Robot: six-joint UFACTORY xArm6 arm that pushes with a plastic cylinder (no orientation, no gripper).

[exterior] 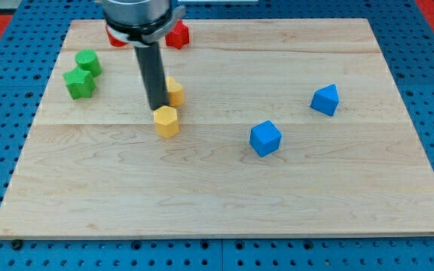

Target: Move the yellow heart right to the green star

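Note:
The green star (79, 83) lies near the board's left edge, just below a green round block (88, 62). Two yellow blocks sit left of the board's middle: one (175, 91) is partly hidden behind my rod, so I cannot tell if it is the heart; the other, a hexagonal one (166, 120), lies just below it. My tip (157, 107) stands at the left of the upper yellow block and right above the lower one, touching or nearly touching both. The green star is well to the tip's left.
Two red blocks (177, 35) (116, 37) lie at the view's top, partly hidden by the arm. A blue cube (265, 138) sits right of the middle and another blue block (325, 99) further right. The wooden board (224, 196) rests on a blue pegboard.

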